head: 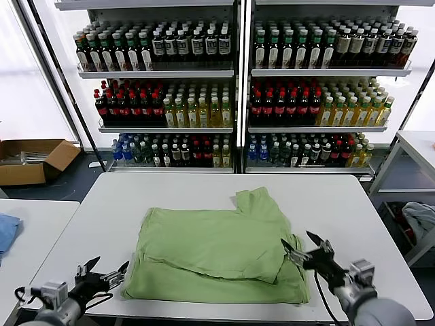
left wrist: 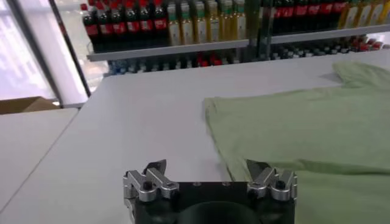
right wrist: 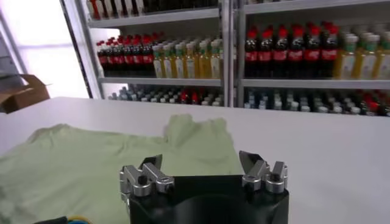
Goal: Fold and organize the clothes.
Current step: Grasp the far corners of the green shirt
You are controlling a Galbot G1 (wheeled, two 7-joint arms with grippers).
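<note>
Now both the left gripper (head: 105,272) and right gripper (head: 304,248) hang spread and empty at the half-folded polo shirt (head: 217,248), so they should pinch its near hem evenly before folding.

**A:** Light's really even, bright daylight pouring through the windows (head: 24,88) behind the shelves (head: 163,71), totally blown out white.

**B:** Yeah, and the white table (head: 353,210) glares a bit past the right gripper (head: 302,252). Only soft shadows under the polo shirt (head: 217,255) folds.

**A:** In the wrist views the bottles (right wrist: 286,52) far beyond the left gripper (left wrist: 210,173) are soft, and the frames look a little hazy.
</note>
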